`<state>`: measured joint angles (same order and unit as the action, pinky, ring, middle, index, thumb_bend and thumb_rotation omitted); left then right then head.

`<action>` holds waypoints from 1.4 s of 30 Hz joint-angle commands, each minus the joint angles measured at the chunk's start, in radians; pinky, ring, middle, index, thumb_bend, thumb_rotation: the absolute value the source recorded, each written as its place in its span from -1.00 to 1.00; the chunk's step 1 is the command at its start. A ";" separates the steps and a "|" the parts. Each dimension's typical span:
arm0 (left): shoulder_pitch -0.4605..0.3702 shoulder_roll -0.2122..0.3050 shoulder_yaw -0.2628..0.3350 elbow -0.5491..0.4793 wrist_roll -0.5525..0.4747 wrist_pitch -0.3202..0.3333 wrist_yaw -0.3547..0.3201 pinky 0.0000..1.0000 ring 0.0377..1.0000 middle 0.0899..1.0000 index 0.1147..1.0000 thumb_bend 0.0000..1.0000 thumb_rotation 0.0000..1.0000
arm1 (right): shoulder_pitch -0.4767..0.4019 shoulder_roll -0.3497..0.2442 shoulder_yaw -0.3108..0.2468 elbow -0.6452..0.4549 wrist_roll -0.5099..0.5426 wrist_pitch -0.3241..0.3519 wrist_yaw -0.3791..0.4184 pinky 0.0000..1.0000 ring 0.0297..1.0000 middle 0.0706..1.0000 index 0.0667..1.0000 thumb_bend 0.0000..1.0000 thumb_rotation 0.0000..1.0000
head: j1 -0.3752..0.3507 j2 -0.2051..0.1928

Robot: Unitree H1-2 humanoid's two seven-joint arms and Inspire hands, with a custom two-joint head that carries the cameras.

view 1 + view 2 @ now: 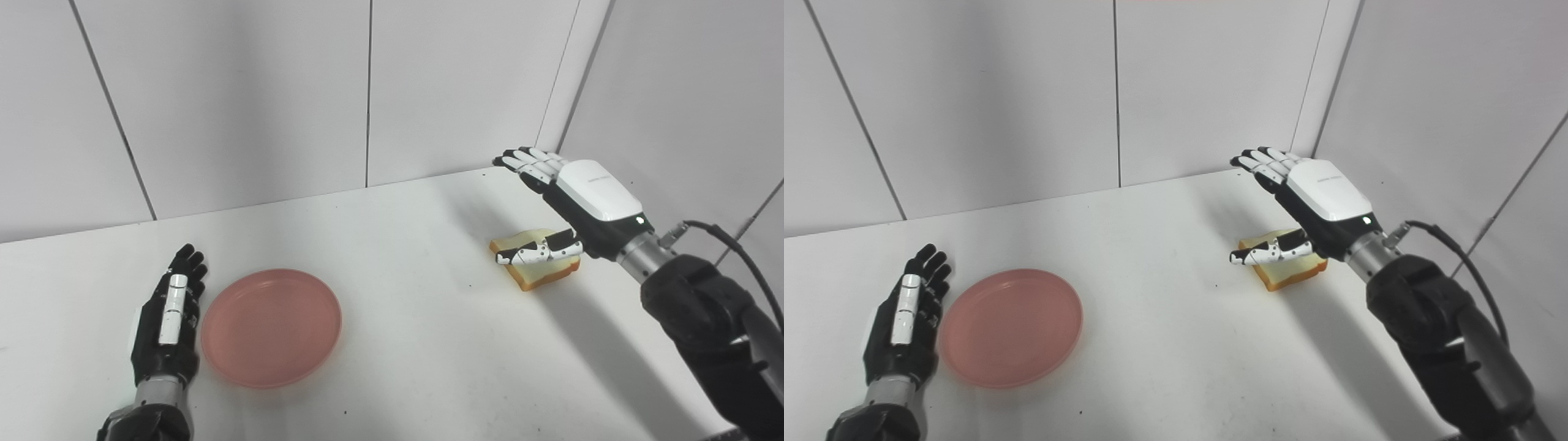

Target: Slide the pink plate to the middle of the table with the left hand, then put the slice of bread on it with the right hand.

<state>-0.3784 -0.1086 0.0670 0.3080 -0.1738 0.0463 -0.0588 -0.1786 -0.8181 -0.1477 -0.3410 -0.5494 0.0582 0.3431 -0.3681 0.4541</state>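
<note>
The pink plate (271,327) lies flat on the white table (416,343), left of the middle. My left hand (168,318) is open, fingers straight, resting just left of the plate's rim; I cannot tell whether it touches the rim. The slice of bread (538,269) lies flat at the right, near the wall. My right hand (572,202) is open and raised above the bread, fingers spread toward the back wall and thumb out in front of the slice. It holds nothing. The same scene shows in the right eye view: plate (1012,326), bread (1289,266).
White panel walls stand close behind the table and along its right side, meeting in a corner (551,135) just beyond my right hand. A black cable (735,251) loops off the right forearm.
</note>
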 commanded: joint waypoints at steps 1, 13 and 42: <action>-0.002 0.009 -0.006 0.005 0.004 0.020 0.001 1.00 0.87 0.78 0.64 0.46 0.42 | -0.057 -0.053 0.001 0.027 0.008 -0.013 0.014 0.94 0.91 0.85 0.74 1.00 -0.02 | 0.000 0.000; 0.008 0.001 -0.007 0.001 -0.003 0.022 0.002 1.00 0.86 0.78 0.64 0.44 0.40 | -0.195 -0.229 0.163 0.185 0.009 0.020 0.313 0.82 0.94 0.94 0.92 1.00 -0.56 | 0.002 0.001; 0.019 0.001 -0.012 -0.002 0.010 0.024 0.010 1.00 0.85 0.78 0.65 0.41 0.45 | -0.391 -0.224 0.418 0.335 -0.294 0.016 0.493 1.00 1.00 1.00 0.96 1.00 -0.76 | 0.016 0.000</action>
<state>-0.3708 -0.1103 0.0614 0.2979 -0.1715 0.0486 -0.0580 -0.5123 -1.0276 0.2756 -0.0031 -0.8194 0.1047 0.8603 -0.3543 0.4510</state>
